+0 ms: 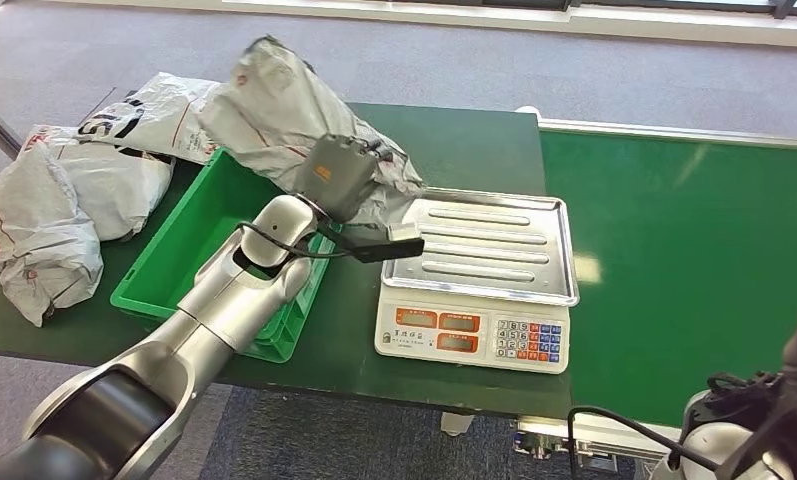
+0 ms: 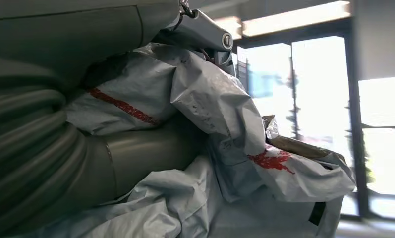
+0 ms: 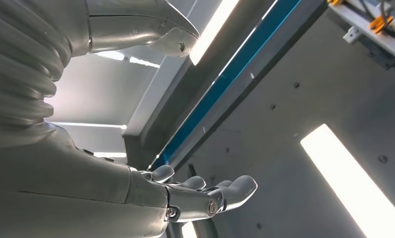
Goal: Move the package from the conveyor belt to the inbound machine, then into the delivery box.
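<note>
Package (image 1: 284,110) with red print, unreadable

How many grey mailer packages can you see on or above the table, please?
4: one held by the left hand above the green box, two at the table's far left, one at its left edge. Others may be hidden.

crumpled grey package (image 1: 294,115) with red markings, held above green delivery box (image 1: 189,235), beside scale (image 1: 479,275)
</note>
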Robot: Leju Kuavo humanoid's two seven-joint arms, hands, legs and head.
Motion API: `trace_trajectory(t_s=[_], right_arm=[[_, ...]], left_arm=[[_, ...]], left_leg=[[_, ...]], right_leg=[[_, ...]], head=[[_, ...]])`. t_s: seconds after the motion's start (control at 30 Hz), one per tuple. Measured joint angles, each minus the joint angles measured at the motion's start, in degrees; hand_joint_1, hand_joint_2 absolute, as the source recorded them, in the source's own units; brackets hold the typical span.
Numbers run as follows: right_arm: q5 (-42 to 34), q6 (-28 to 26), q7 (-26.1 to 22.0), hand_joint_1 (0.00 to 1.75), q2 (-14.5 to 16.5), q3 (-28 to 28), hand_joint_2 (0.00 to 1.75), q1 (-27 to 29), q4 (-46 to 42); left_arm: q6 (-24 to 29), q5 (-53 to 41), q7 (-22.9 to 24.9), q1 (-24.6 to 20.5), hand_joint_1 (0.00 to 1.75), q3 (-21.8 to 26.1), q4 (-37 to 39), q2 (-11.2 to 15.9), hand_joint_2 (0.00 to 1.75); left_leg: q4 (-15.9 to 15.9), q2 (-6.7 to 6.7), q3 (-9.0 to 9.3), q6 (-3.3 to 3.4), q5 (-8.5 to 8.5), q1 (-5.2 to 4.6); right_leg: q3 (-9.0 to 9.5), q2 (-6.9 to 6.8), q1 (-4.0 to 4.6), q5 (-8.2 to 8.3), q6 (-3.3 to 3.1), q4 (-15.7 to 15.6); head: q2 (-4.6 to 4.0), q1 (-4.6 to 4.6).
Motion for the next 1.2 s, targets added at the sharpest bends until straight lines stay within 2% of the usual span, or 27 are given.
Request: trace_trajectory(t_s=[0.07, 0.17, 0.4, 0.67, 0.7, 0.8, 0.83, 0.97, 1.2], right_arm=[[0.2, 0.0, 0.0, 0.00, 0.0, -0.3, 1.75, 0.1, -0.4], [0.2, 0.0, 0.0, 0.00, 0.0, -0.6, 1.75, 0.2, -0.6], [0.3, 0.0, 0.0, 0.00, 0.0, -0.9, 1.75, 0.2, -0.6], [0.0, 0.0, 0.0, 0.00, 0.0, -1.5, 1.75, 0.3, -0.6], [-0.1, 0.0, 0.0, 0.00, 0.0, -1.5, 1.75, 0.3, -0.6], [-0.3, 0.0, 0.0, 0.00, 0.0, -1.7, 1.75, 0.4, -0.6], [-0.3, 0.0, 0.0, 0.00, 0.0, -1.7, 1.75, 0.4, -0.6], [-0.3, 0.0, 0.0, 0.00, 0.0, -1.9, 1.75, 0.4, -0.6], [-0.5, 0.0, 0.0, 0.00, 0.0, -2.7, 1.75, 0.6, -0.6]], left_arm=[[-1.9, -4.6, 5.8, 0.1, 1.75, 2.2, -2.6, 1.6, 1.75], [-3.7, -7.6, 8.8, 0.5, 1.75, 5.5, -4.4, 3.7, 1.75], [-4.4, -11.3, 11.2, 1.1, 1.75, 10.1, -5.3, 5.3, 1.75], [-7.8, -13.9, 10.0, 2.4, 1.75, 15.1, -1.4, 5.2, 1.75], [-7.7, -14.1, 9.8, 2.4, 1.37, 15.5, -0.5, 5.0, 1.75], [-7.3, -14.4, 9.2, 2.4, 0.06, 16.6, 1.9, 4.6, 1.75], [-6.8, -14.5, 9.2, 2.4, 0.00, 16.8, 2.5, 4.4, 1.75], [-4.6, -14.7, 9.9, 2.6, 0.00, 17.8, 3.8, 3.4, 0.00], [-4.3, -14.7, 11.5, 2.7, 0.00, 18.5, 3.7, 2.4, 0.00]], left_leg=[[0.0, 0.08, 0.04, -0.01, -0.01, 0.01], [0.0, 0.10, 0.05, -0.04, 0.02, 0.08], [0.0, -0.07, -0.02, -0.08, 0.07, 0.13], [0.0, -0.06, -0.01, -0.07, 0.06, 0.08], [0.0, -0.06, -0.02, -0.07, 0.06, 0.08], [0.0, -0.05, -0.02, -0.08, 0.07, 0.08], [0.0, -0.05, -0.01, -0.08, 0.07, 0.08], [0.0, -0.05, -0.02, -0.08, 0.06, 0.08], [0.0, -0.05, -0.02, -0.08, 0.06, 0.08]], right_leg=[[-0.02, 0.08, 0.00, 0.00, -0.01, 0.0], [-0.06, 0.13, 0.05, -0.01, -0.02, 0.0], [-0.01, -0.02, 0.09, 0.00, -0.03, 0.0], [-0.02, 0.00, 0.07, 0.00, -0.03, 0.0], [-0.03, 0.00, 0.07, 0.00, -0.03, 0.0], [-0.03, -0.01, 0.08, 0.00, -0.03, 0.0], [-0.03, -0.01, 0.08, 0.00, -0.03, 0.0], [-0.03, -0.01, 0.07, 0.00, -0.03, 0.0], [-0.03, -0.01, 0.08, 0.00, -0.03, 0.0]], head=[[0.00, -0.01], [0.00, -0.02], [0.00, 0.00], [0.00, -0.01], [0.00, -0.01], [0.00, -0.01], [0.00, -0.01], [0.00, 0.00], [0.00, 0.00]])
